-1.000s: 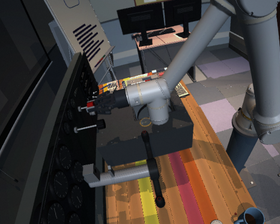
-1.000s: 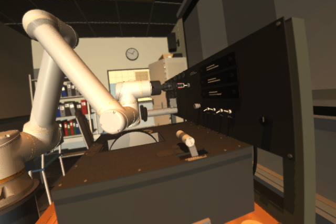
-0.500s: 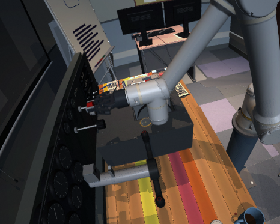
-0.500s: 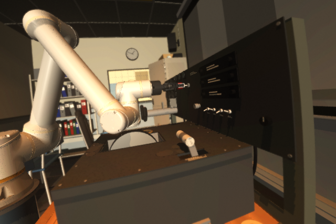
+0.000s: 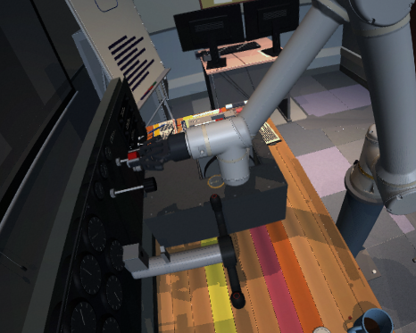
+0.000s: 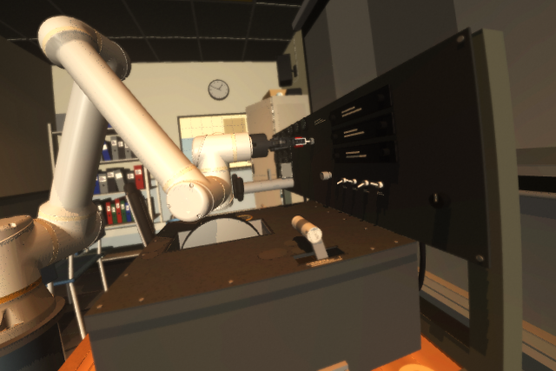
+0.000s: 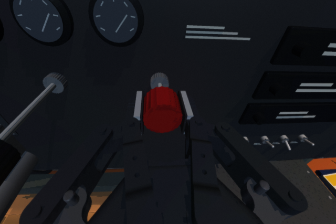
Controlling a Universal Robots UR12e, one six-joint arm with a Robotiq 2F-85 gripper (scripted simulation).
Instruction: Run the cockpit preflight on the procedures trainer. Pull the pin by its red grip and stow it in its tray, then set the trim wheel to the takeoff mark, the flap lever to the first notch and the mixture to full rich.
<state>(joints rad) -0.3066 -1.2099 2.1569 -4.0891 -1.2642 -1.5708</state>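
Note:
The red mixture knob [image 7: 162, 110] [image 5: 132, 156] [image 6: 299, 141] sticks out of the black instrument panel on a short silver rod, and my gripper [image 7: 162, 106] [image 5: 139, 156] has its two fingers closed on the knob's sides. A black knob [image 5: 149, 184] on a longer silver rod stands out of the panel just below it in the side camera. The flap lever [image 6: 310, 234] with its pale handle rises from a slot on the dark console top. The edge of a trim wheel [image 6: 220, 225] shows in an opening of the console. The pin and its tray are not clearly seen.
The instrument panel [image 7: 168, 59] stands directly ahead of the fingers, with round gauges [image 7: 115, 17] above and a row of toggle switches [image 7: 285, 141] to the right. A yoke column [image 5: 182, 259] and its black handle [image 5: 226, 250] project below. A blue mug [image 5: 373, 321] sits on the orange table.

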